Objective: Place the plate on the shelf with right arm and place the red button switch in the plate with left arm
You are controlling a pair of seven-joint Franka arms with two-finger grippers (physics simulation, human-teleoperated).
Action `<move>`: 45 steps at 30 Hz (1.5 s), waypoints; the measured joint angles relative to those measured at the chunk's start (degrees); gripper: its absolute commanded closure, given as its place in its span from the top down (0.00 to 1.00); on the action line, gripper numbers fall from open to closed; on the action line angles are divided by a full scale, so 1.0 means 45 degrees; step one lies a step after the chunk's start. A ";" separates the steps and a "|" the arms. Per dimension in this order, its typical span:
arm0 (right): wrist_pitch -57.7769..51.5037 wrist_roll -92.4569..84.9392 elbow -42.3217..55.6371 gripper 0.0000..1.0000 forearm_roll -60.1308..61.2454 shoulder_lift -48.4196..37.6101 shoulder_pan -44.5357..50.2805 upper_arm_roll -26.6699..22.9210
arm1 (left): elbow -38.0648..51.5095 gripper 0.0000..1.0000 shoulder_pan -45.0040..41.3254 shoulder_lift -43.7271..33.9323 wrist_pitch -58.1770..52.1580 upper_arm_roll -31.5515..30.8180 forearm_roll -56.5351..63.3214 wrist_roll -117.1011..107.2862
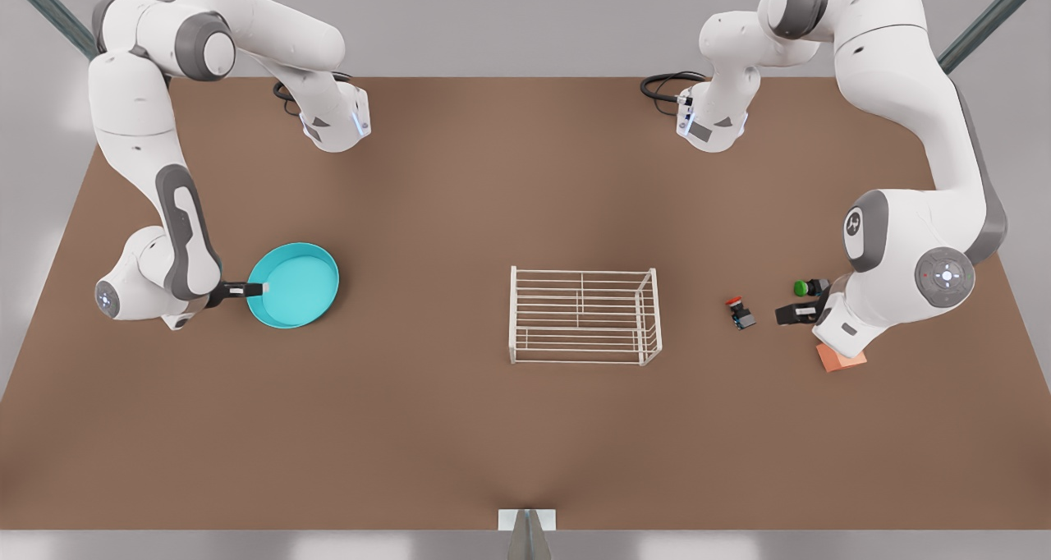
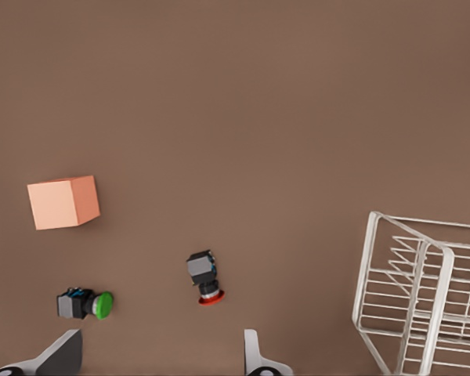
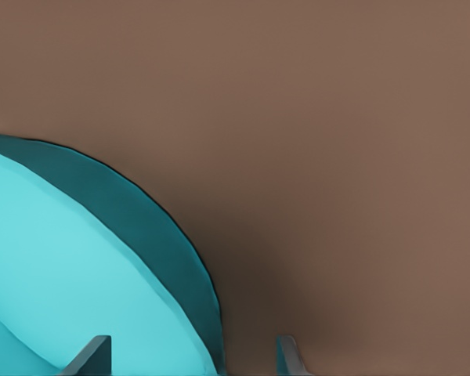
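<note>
Sitting mid-table (image 1: 460, 429), the shelf (image 1: 585, 315) was bare; on the front view's left, the right gripper (image 1: 256, 288) straddled the plate (image 1: 294, 286) rim, fingers apart. Left gripper (image 1: 782, 313), spread, hovered near the red button switch (image 1: 739, 311).

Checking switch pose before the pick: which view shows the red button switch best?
Left wrist view: the red button switch lies on its side on the table, black body and red cap distinct, ahead of the open left gripper. The front view shows it tiny, between the shelf and that gripper.
</note>
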 measured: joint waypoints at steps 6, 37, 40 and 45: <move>0.0065 -0.0236 0.0002 0.59 0.0058 0.0027 -0.0013 -0.0002 | -0.0013 1.00 -0.0018 0.0001 -0.0078 -0.0005 0.0126 0.0042; 0.0374 -0.0861 0.0333 0.25 0.0005 -0.0116 0.0201 0.0043 | -0.0095 1.00 -0.0187 -0.0004 -0.0133 -0.0035 0.0233 0.0090; -0.0057 -0.0885 0.0335 0.25 0.0045 -0.0430 0.0200 0.0071 | -0.0134 1.00 -0.0278 0.0003 -0.0132 -0.0040 0.0422 0.0049; -0.0657 -0.0913 0.0335 0.25 0.0091 -0.0928 0.0194 0.0171 | -0.0171 1.00 -0.0272 0.0001 -0.0129 -0.0086 0.0477 -0.0036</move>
